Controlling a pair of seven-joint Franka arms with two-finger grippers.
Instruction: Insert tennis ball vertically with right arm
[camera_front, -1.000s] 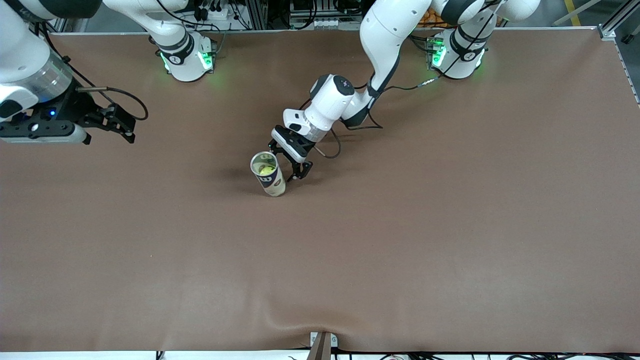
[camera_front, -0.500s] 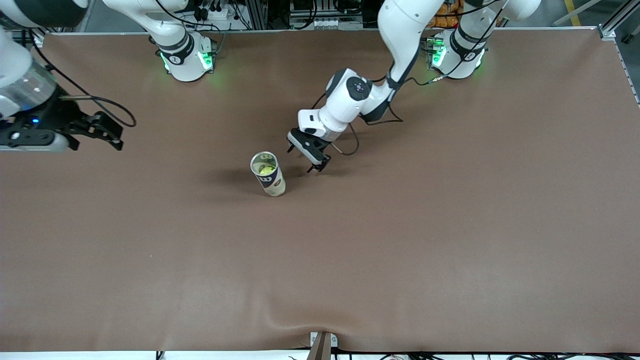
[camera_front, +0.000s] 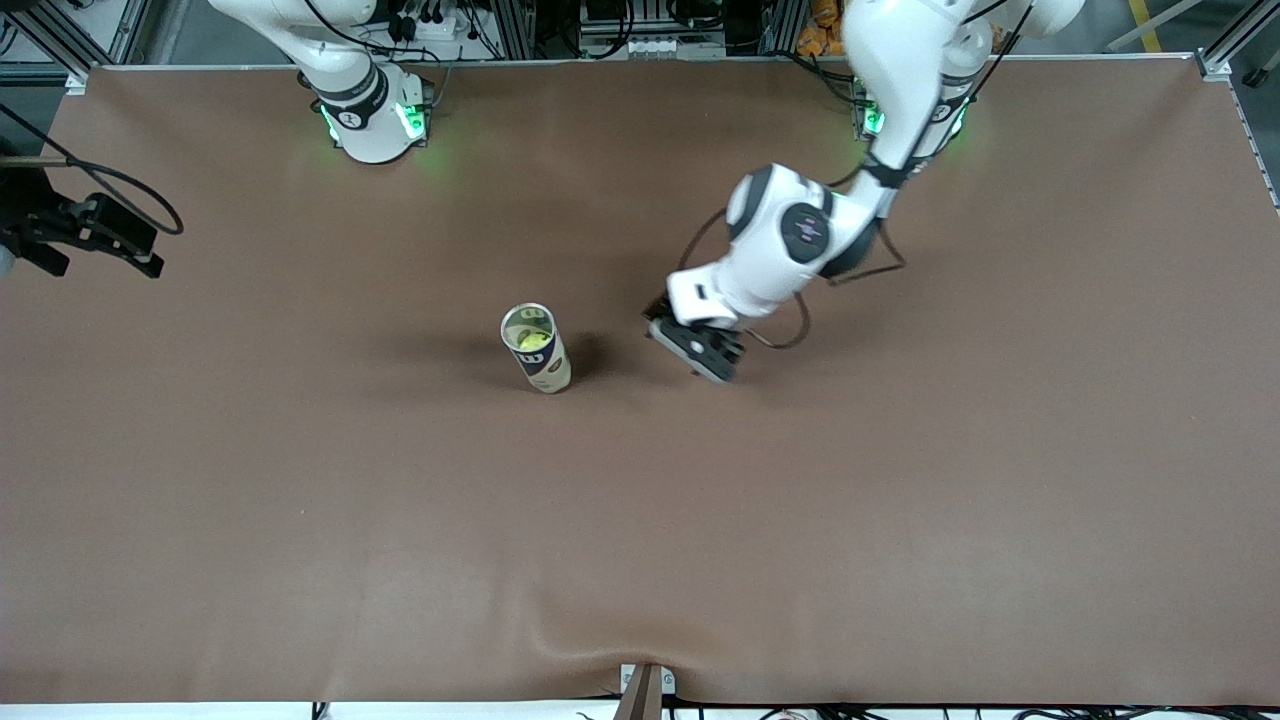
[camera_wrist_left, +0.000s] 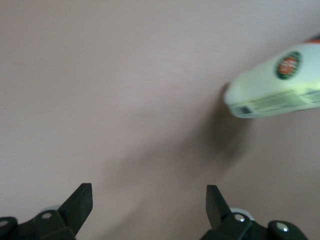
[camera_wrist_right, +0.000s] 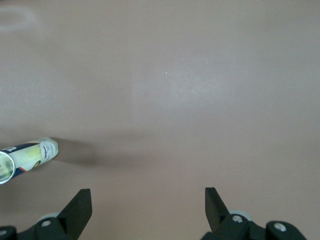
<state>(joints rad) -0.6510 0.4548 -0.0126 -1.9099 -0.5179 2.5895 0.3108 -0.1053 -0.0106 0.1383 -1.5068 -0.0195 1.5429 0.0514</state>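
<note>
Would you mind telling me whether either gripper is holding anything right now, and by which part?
Nothing is held. The left gripper and right gripper are both open and empty; the tennis ball sits inside the upright can.

Obstacle: the tennis ball can stands upright mid-table, mouth open upward, a tennis ball inside.
Above the can: nothing over its mouth — open from the top.
Left gripper: low over the table beside the can, toward the left arm's end, fingers spread, a gap between.
Right gripper: at the right arm's end, well apart — fingers spread, empty.
Table: bare brown surface around the can.
</note>
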